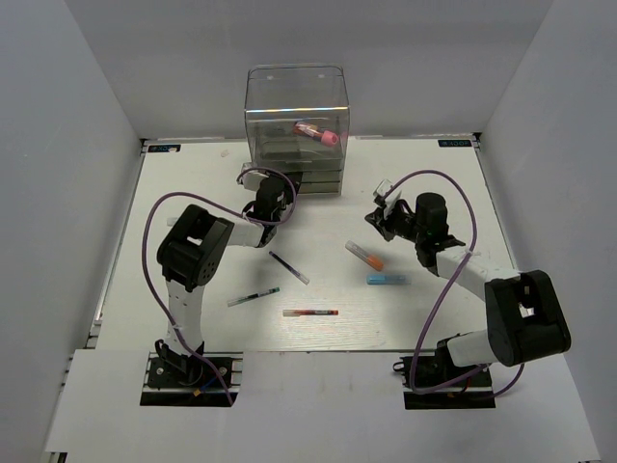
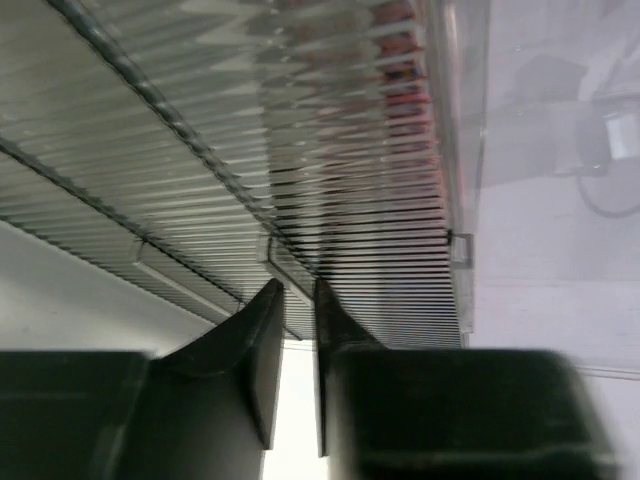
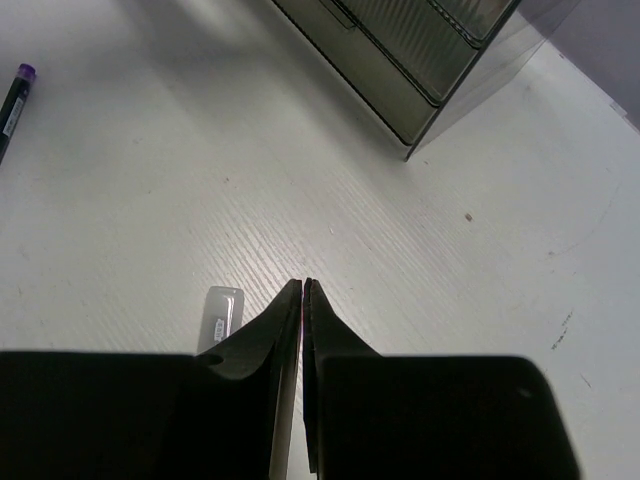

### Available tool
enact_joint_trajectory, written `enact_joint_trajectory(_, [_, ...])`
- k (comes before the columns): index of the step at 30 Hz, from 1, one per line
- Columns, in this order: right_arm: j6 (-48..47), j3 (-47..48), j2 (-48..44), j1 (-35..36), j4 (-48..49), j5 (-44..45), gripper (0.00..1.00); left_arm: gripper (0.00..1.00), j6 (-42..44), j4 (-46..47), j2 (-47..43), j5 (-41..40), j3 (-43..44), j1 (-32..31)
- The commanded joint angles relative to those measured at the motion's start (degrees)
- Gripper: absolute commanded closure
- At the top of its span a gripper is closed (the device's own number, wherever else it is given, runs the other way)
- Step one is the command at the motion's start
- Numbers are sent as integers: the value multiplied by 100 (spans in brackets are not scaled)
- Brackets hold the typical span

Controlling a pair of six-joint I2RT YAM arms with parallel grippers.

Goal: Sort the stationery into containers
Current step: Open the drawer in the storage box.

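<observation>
my left pincer (image 2: 296, 288), a slit apart at the drawer lip (image 2: 283, 262) of the far cabinet (image 2: 330, 180), grip unclear, probably to pull it open.

1. I work in a robot test cell, a lab sort of place.
2. Plain pale walls (image 1: 67, 116) box in my white table (image 1: 318, 333) on three sides.
3. My arm bases (image 1: 188, 371) are bolted to its near edge, and purple cables (image 1: 147, 253) loop loose.
</observation>
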Motion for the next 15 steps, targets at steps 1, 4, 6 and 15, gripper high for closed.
enact_joint_trajectory(1, [17, -55, -165, -32, 138, -165, 91, 75, -3, 194, 8, -372, 41, 54])
enact_joint_trajectory(4, [0, -72, -192, -58, 77, -166, 92, 90, -3, 317, 8, -433, -73, 54])
enact_joint_trajectory(6, [-9, -116, -235, -59, 51, -174, 92, 97, -56, 422, 8, -433, -205, 54])
enact_joint_trajectory(15, [-158, -99, -280, -59, -441, -560, 61, 100, -56, 1038, -596, 67, -1189, -112])
